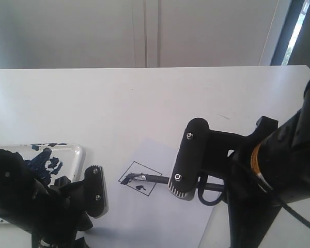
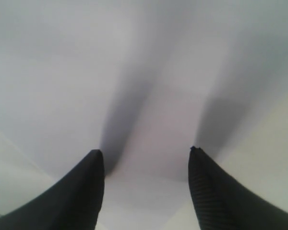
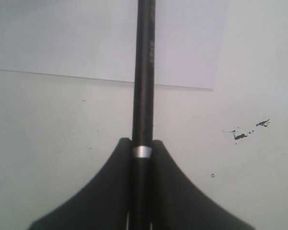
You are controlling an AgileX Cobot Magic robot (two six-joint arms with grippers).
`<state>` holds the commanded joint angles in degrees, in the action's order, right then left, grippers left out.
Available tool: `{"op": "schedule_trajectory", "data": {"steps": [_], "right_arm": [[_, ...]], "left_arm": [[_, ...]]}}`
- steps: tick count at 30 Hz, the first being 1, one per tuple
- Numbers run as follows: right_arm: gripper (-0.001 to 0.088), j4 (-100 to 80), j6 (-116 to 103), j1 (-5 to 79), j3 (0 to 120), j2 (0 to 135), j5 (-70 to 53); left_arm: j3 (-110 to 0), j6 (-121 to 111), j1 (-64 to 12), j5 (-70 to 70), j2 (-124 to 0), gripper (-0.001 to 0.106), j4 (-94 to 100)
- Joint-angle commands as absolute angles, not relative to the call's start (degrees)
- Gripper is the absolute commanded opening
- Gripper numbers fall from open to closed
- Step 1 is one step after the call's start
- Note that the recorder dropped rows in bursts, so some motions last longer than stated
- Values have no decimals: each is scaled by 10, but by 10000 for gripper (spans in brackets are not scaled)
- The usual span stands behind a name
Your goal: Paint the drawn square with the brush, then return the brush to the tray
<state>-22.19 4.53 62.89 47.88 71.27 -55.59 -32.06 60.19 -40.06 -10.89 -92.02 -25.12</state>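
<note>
— One drawn square [image 1: 140,179] sits on the paper sheet [image 1: 165,217], roughly mid-sheet. We see its thin black outline and a few dark dabs inside, with most of it bare white.
— And the brush?
— We find the brush [image 1: 154,177] lying low over the sheet. Its dark tip is inside the square and its shaft runs back toward the sheet's edge on the right arm's side.
— What has hold of it?
— The right gripper [image 3: 142,142]. Its fingers are pressed together on the shaft, right at the silver band.
— The other one?
— We see the left gripper [image 2: 146,152] with its fingers spread apart and nothing between them. It is above a white surface, and we cannot tell whether that is sheet or table.
— The tray?
— The tray [image 1: 78,155] rests off the sheet on the left arm's side, clear of the sheet's edge and smeared with navy blotches. The table [image 1: 93,103] carries a few dark specks [image 3: 245,132] beside the sheet.
</note>
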Motion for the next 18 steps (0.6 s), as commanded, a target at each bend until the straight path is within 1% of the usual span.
{"op": "schedule_trajectory", "data": {"steps": [18], "right_arm": [[0,-298,-8,629,480,744,-535]], "left_arm": [[-321,602,-401,-109,-920,563,-251]]}}
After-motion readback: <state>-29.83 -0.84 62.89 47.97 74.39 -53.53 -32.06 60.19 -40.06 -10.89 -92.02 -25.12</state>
